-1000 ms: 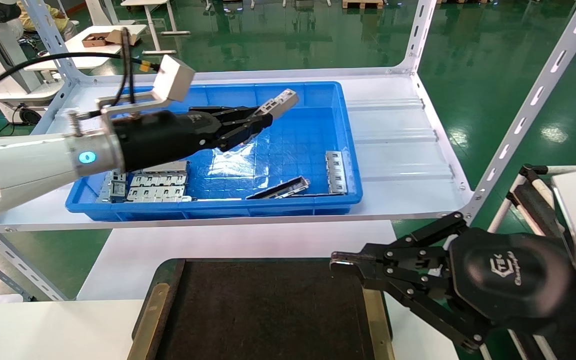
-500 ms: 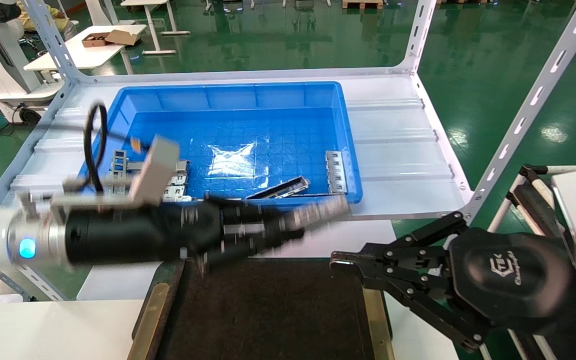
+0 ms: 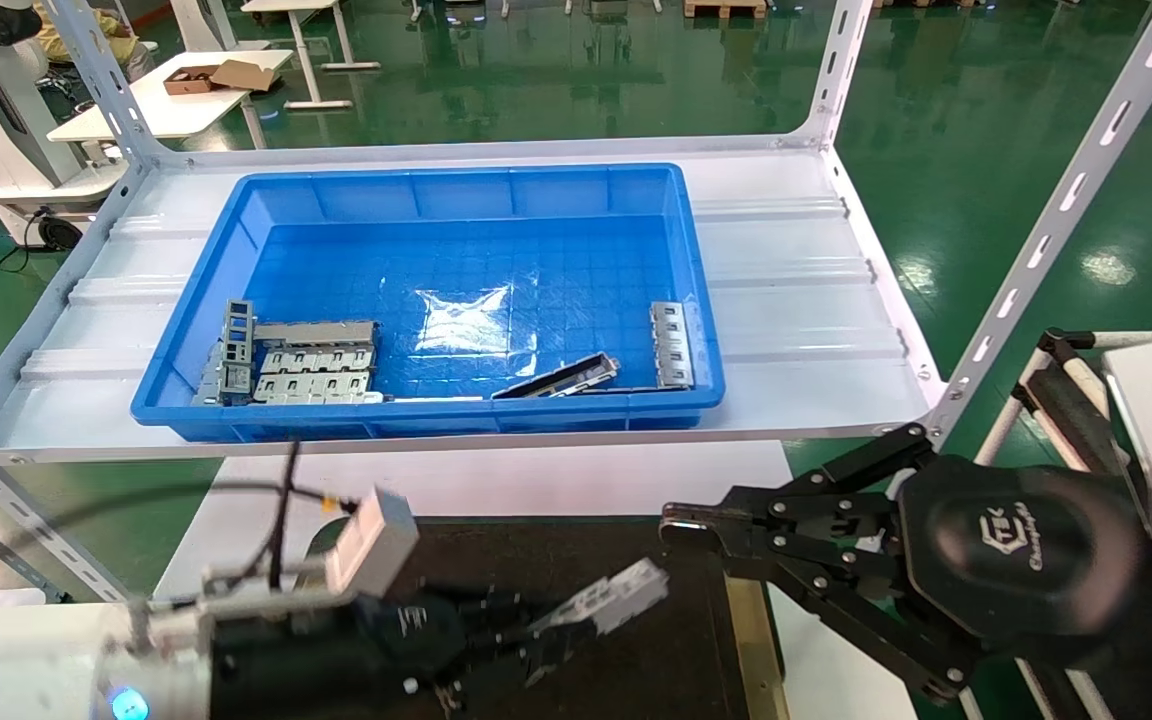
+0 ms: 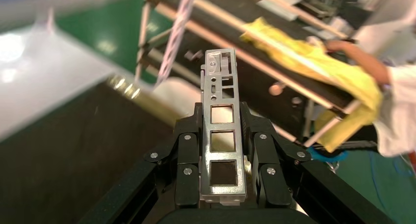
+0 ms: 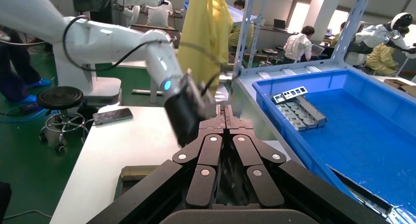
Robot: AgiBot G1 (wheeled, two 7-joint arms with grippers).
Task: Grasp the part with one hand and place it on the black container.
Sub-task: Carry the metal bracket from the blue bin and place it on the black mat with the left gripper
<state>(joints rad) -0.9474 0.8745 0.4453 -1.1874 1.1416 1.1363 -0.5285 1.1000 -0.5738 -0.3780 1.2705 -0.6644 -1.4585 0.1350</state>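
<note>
The part (image 3: 608,598), a silver-grey bar with a row of rectangular windows, sticks out from my left gripper (image 3: 546,628), which is shut on it high over the black container (image 3: 536,545). In the left wrist view the part (image 4: 221,136) sits squeezed between both black fingers (image 4: 189,150), its tip reaching past the container's (image 4: 59,145) gold rim. My right gripper (image 3: 681,522) hangs shut and empty at the container's right rim; the right wrist view shows its tips (image 5: 225,111) pressed together.
A blue bin (image 3: 436,420) stands on the white shelf behind the container. It holds stacked flat plates (image 3: 316,360), a dark channel bar (image 3: 558,377) and another windowed bar (image 3: 671,343). White shelf posts (image 3: 1036,250) rise at the right.
My left arm has swung from above the blue bin down and toward me, carrying the part to well above the black container. The right arm has not moved.
</note>
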